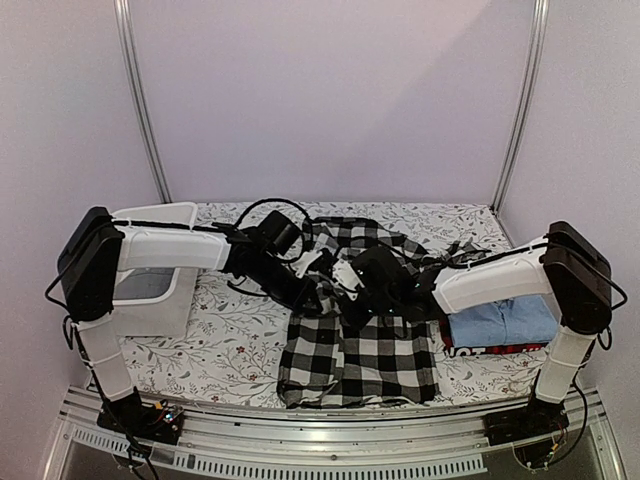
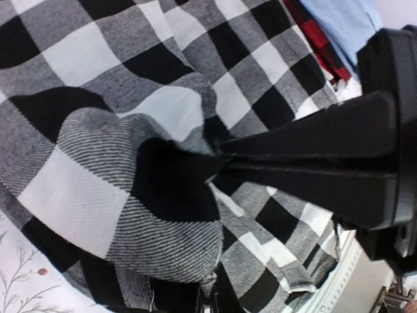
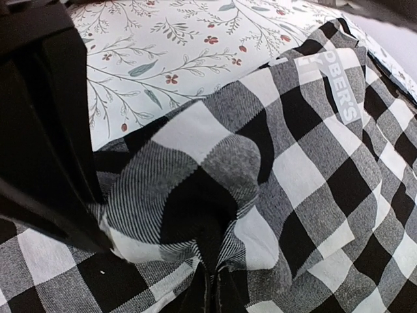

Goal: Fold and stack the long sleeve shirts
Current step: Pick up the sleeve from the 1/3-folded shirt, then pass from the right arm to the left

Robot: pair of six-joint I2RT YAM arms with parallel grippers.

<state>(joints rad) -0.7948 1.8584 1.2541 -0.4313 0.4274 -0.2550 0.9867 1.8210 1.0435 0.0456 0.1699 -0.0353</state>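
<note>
The black-and-white checked shirt [image 1: 355, 350] lies spread over the middle of the table, its upper part bunched and lifted. My left gripper [image 1: 318, 292] is shut on a fold of it [image 2: 163, 189]. My right gripper [image 1: 368, 285] is shut on another fold [image 3: 202, 215] close beside the left one. White lettering on a light grey band [image 3: 342, 91] shows in the right wrist view. The light blue shirt [image 1: 505, 320] lies folded at the right on top of the red-and-black one [image 1: 490, 349]; both also show in the left wrist view, blue [image 2: 339, 26] over red [image 2: 313, 32].
A white plastic tub [image 1: 150, 275] stands at the left under the left arm. The floral tablecloth [image 1: 230, 340] covers the table. Metal poles rise at the back corners. The right arm [image 2: 352, 163] fills the right side of the left wrist view.
</note>
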